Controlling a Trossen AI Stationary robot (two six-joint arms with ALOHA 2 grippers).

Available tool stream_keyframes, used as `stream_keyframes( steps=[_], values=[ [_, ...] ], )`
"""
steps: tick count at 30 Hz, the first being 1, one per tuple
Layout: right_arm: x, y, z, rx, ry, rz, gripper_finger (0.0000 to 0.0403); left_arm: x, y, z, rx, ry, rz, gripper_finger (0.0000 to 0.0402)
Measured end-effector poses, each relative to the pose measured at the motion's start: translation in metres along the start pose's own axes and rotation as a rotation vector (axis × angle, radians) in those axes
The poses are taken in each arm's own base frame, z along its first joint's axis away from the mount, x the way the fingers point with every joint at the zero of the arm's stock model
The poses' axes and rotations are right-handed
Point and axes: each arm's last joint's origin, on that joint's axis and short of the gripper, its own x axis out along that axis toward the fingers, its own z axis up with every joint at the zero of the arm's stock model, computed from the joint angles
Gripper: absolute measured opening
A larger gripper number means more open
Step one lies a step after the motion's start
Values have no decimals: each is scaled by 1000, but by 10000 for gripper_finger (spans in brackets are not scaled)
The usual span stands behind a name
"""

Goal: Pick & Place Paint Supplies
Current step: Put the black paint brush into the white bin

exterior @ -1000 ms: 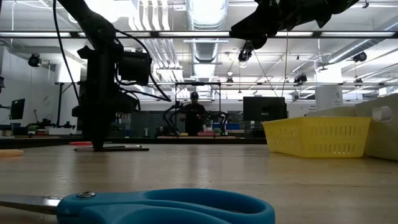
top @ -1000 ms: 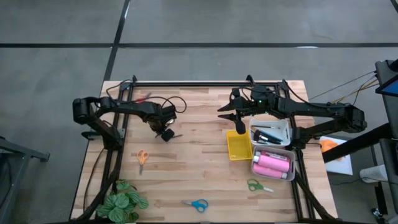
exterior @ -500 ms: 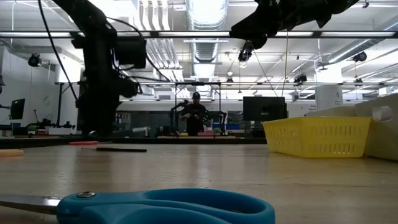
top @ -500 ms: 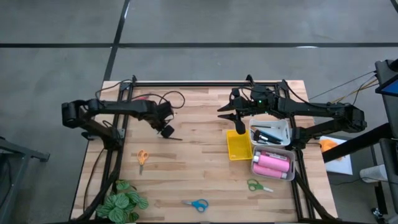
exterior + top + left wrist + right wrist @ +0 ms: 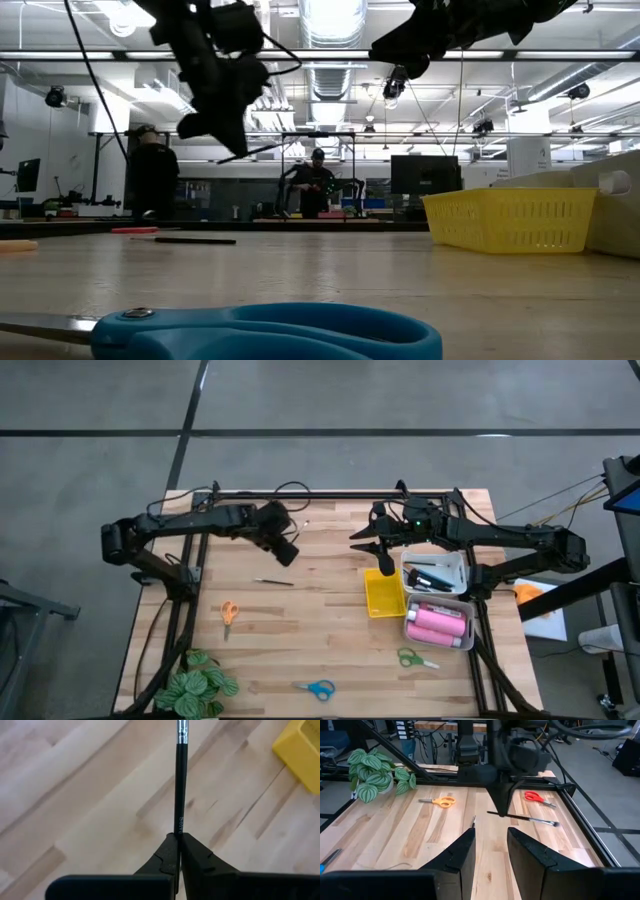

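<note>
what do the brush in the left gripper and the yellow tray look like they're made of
Thin brush: glossy black handle, perhaps painted wood or plastic, with a shiny silver ferrule, likely metal. Yellow tray: its wall shows an open mesh in the low view, so probably moulded plastic.

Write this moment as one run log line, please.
left claw: shut on thin brush, lifted | right claw: open, above yellow tray | second brush: on table
</note>
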Motion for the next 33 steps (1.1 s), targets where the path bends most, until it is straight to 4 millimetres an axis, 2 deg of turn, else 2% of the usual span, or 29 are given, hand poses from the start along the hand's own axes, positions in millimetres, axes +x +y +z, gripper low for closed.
stream_keyframes(
  steps=[5,15,23,33],
  values=[
    [0,0,0,0,0,0,112,17,-13,22,-21,17,-46,7],
    [0,0,0,0,0,0,112,78,-50,52,-79,179,-154,7],
    [0,0,0,0,0,0,112,109,-76,58,-150,190,-168,7],
    [0,0,0,0,1,0,112,140,-80,53,-314,210,-159,7]
  ],
)
